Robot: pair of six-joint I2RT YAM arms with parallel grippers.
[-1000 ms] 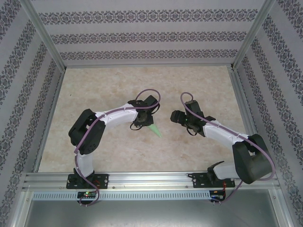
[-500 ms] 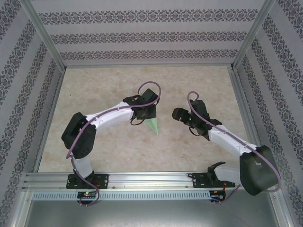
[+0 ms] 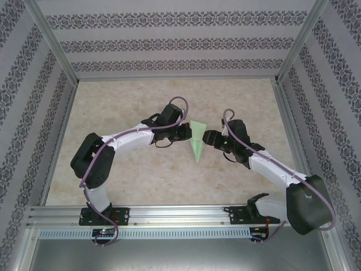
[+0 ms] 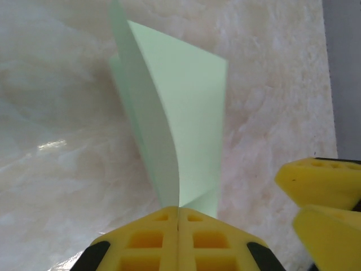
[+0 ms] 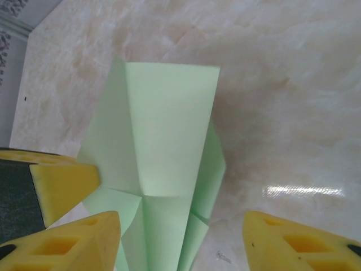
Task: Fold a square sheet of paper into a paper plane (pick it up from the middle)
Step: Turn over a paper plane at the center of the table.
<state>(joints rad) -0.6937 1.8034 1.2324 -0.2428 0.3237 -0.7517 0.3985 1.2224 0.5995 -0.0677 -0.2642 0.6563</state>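
Note:
The square sheet of paper stands folded into a pale green paper plane (image 3: 197,142), held above the table with its tip pointing toward the near edge. My left gripper (image 3: 188,133) is shut on its folded edge; in the left wrist view the yellow pads (image 4: 158,237) press together with the paper plane (image 4: 180,113) rising from between them. My right gripper (image 3: 208,139) faces it from the right. In the right wrist view that gripper (image 5: 179,226) is open, its fingers (image 5: 84,240) well apart, and the paper plane (image 5: 169,124) sits in the gap, touching neither pad.
The beige marble-patterned table top (image 3: 141,180) lies below both grippers. Patterned walls and aluminium posts (image 3: 53,48) close in the back and sides. An aluminium rail (image 3: 180,212) runs along the near edge by the arm bases.
My left gripper has carried the paper plane up and to the right, toward the right gripper. The right gripper's fingers have narrowed around the paper.

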